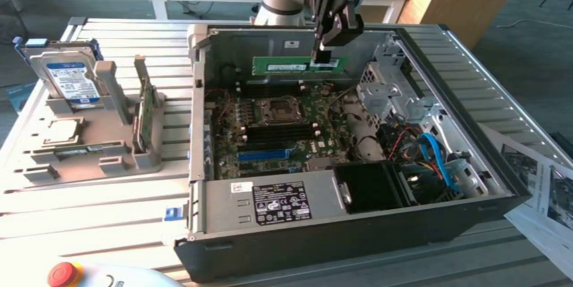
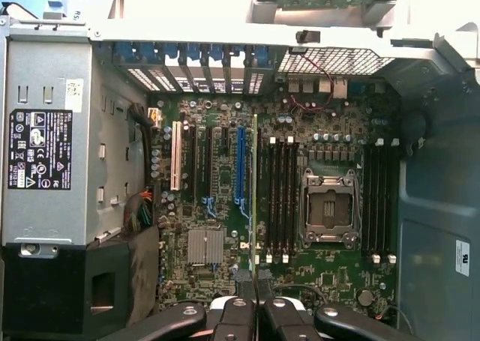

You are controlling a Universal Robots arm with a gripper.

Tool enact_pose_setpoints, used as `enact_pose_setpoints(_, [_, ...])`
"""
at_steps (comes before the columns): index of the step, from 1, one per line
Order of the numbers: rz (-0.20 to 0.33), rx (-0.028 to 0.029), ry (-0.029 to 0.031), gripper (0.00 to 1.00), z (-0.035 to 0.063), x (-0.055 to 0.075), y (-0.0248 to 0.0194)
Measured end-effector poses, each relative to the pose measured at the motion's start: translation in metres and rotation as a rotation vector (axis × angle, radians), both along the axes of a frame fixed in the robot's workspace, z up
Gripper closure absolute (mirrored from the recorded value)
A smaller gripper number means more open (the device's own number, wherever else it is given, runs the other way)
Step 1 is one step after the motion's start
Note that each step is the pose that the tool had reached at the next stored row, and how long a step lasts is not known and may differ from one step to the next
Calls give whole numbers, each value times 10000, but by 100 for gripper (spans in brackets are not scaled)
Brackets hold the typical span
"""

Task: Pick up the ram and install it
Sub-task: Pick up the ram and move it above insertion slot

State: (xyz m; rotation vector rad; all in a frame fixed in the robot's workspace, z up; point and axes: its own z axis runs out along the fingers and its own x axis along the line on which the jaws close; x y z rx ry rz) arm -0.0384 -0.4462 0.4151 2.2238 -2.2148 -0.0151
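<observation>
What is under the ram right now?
The motherboard lies under the ram, near the black memory slots beside the CPU socket. The strip directly beneath its edge is covered.

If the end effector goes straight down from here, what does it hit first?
The end effector grips the ram, which leads: it would likely meet the motherboard first, between the blue slot and the black slots. Depth unclear.

Colours: black-and-grey computer case on pale ribbed tabletop.
Ram green, white label; pincer black; circuit board green with one blue slot; cable blue; hard drive blue-white; holder grey; power-supply sticker black, white print; button red.
</observation>
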Motion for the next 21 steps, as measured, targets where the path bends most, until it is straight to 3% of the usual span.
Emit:
enact_pose_setpoints(5, [1, -1, 1, 88, -2, 1, 10])
enact_pose_setpoints(9, [-24, 0, 0, 88, -10, 28, 158])
enact_pose_setpoints(21, [-49, 0, 0, 88, -17, 50, 285])
